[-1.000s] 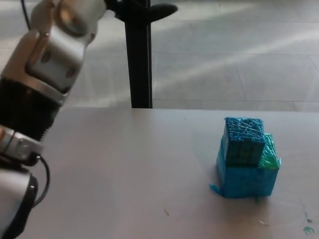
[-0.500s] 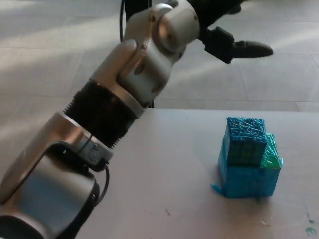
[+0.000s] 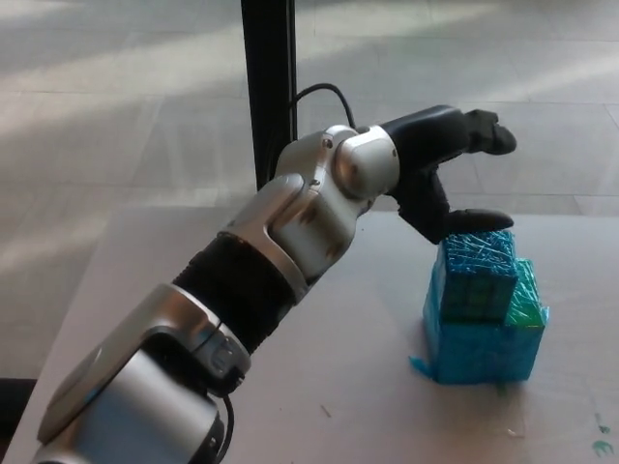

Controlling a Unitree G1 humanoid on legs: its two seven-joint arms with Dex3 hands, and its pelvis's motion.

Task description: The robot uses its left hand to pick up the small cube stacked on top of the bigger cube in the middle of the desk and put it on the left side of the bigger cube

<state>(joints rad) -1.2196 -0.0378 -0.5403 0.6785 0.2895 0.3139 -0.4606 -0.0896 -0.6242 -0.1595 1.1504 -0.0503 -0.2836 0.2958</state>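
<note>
Two cubes of rough, stringy blue plastic sit stacked right of centre on the pale table (image 3: 174, 251): the small cube (image 3: 473, 275) stands upright, slightly taller than wide, atop the bigger cube (image 3: 481, 343). Left robot hand (image 3: 451, 172) hovers just above it, fingers (image 3: 481, 220) spread apart, holding nothing.

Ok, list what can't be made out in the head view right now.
- Contact: whether the left robot hand touches the small cube; its lower finger overlaps the cube's top edge.
- Bigger cube: most of its top, hidden by the small cube.
- Right robot hand: not in view.
- Desk: right and near parts, cut by the frame.
</note>
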